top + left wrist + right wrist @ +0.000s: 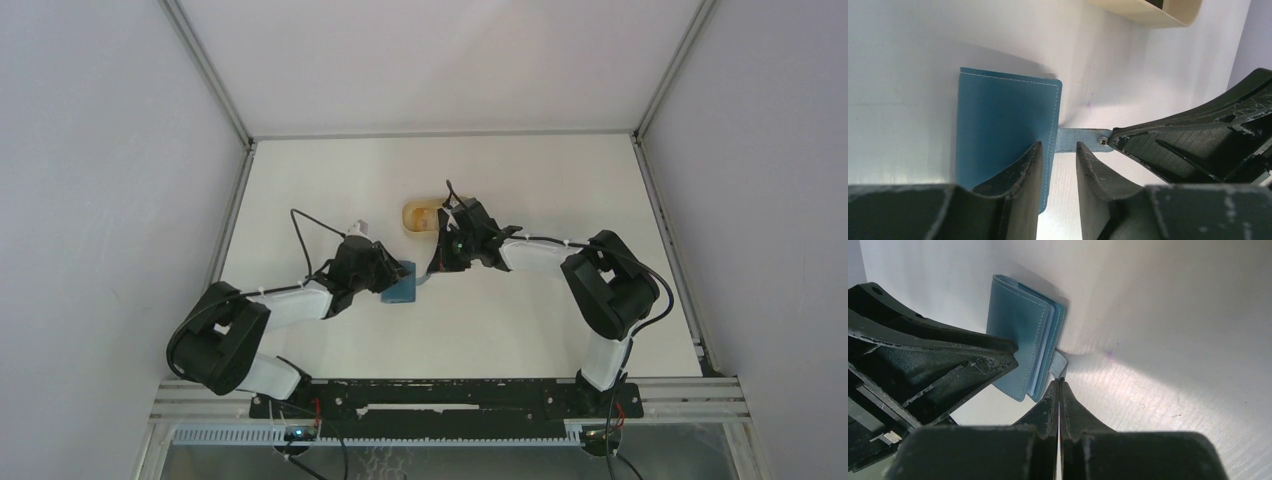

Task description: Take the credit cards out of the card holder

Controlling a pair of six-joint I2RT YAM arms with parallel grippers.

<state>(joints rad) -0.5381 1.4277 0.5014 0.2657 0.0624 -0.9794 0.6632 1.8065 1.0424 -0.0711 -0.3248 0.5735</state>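
Teal stitched rectangular card holder (1003, 130), right end effector (1059, 383) pinching tab (1060, 366)

Open left end effector (1058, 148) straddles the card holder (998, 120) edge

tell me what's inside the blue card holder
The card holder is folded shut. Only pale layer edges show between its covers; any cards deeper in are hidden by them.
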